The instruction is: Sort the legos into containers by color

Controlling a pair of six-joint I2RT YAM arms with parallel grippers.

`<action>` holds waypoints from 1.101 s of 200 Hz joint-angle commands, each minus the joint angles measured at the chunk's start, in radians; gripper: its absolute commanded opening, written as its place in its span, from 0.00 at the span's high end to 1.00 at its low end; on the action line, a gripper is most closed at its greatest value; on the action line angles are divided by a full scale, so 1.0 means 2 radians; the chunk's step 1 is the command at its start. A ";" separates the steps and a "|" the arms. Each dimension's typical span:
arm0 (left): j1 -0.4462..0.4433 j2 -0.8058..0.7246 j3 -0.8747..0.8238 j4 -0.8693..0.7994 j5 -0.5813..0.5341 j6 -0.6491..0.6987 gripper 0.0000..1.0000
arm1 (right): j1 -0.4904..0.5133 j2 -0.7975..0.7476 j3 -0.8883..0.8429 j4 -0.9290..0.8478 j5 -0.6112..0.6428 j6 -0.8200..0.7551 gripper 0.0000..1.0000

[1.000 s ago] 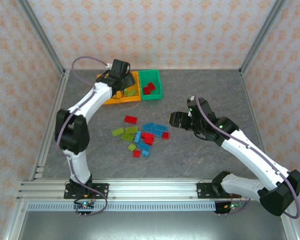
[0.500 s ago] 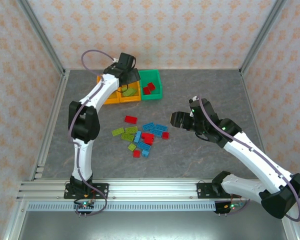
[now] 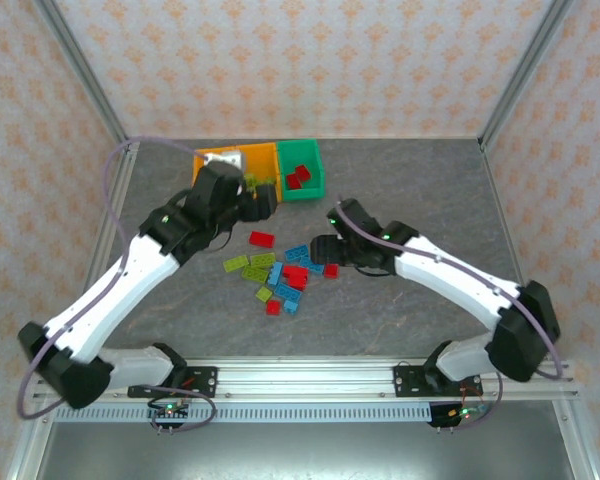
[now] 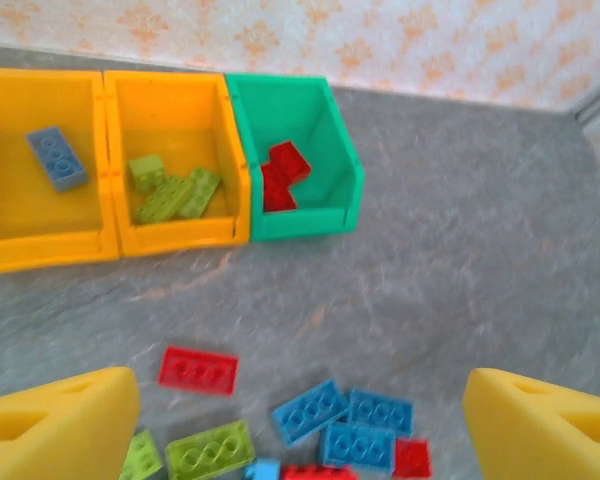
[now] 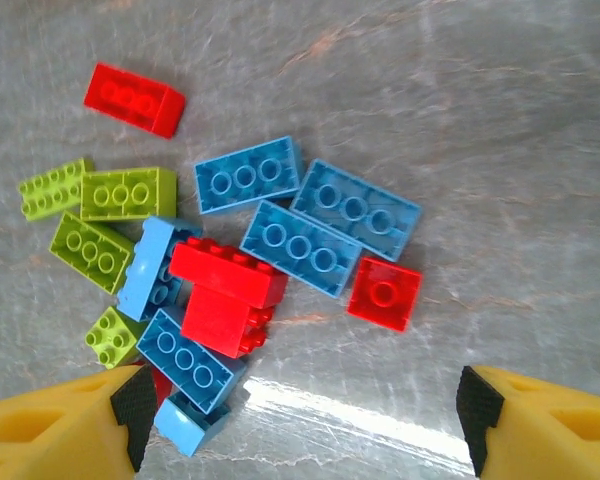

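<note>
The containers stand in a row at the back. In the left wrist view, the left orange-yellow bin (image 4: 40, 250) holds a blue brick (image 4: 56, 158). The middle orange-yellow bin (image 4: 175, 235) holds lime bricks (image 4: 170, 192), and the green bin (image 4: 305, 220) holds red bricks (image 4: 280, 175). The loose legos (image 3: 280, 272) lie heaped mid-table: blue bricks (image 5: 325, 225), a red stack (image 5: 225, 290), a red square plate (image 5: 384, 293) and lime bricks (image 5: 105, 215). My left gripper (image 3: 262, 200) hangs open between the bins and the heap. My right gripper (image 5: 300, 420) is open low over the heap's right side.
A single red brick (image 3: 261, 238) lies apart, between the heap and the bins. Metal frame posts and papered walls close in the grey table (image 3: 410, 180). An aluminium rail (image 3: 300, 375) runs along the near edge.
My left arm has swung back from over the bins toward the heap, and its jaws have opened wider. My right gripper has moved left, over the heap.
</note>
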 commanded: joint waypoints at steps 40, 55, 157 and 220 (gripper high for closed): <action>-0.001 -0.141 -0.106 -0.109 0.024 0.087 0.05 | 0.034 0.181 0.130 -0.016 0.066 -0.053 0.13; -0.001 -0.150 -0.113 -0.110 0.052 0.090 0.00 | 0.034 0.218 0.156 -0.021 0.060 -0.064 0.12; -0.001 -0.135 -0.096 -0.154 0.032 0.145 0.00 | 0.034 0.371 0.266 -0.051 0.070 -0.105 0.25; 0.001 -0.128 -0.110 -0.145 0.015 0.153 0.00 | 0.034 0.376 0.260 -0.037 0.047 -0.090 0.47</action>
